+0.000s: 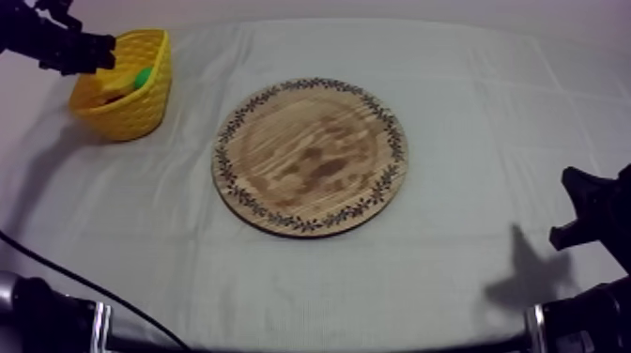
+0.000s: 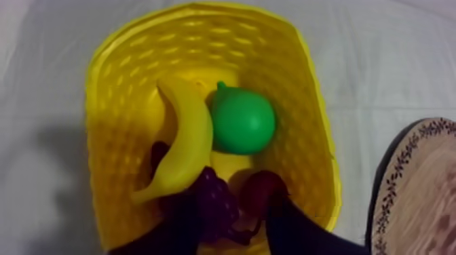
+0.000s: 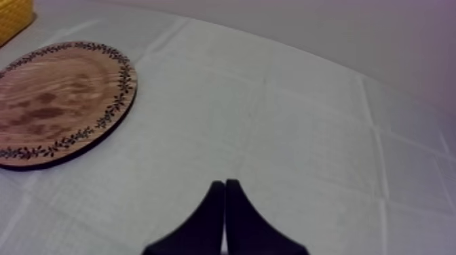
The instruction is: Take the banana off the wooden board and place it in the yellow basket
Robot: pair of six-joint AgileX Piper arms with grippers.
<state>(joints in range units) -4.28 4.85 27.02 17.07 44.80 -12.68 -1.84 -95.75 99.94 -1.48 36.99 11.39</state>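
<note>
Left gripper [image 2: 234, 207] extended, jaws apart — right gripper [image 3: 224, 186] low, jaws together.

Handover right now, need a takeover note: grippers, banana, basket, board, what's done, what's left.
Left gripper: open, over the yellow basket.
Right gripper: shut on nothing, low over the cloth beside the wooden board.
Banana lies in the basket with a pear, grapes and a small red fruit.
Done: banana off the board and into the basket.
Left: probably just lifting the left arm clear.
</note>
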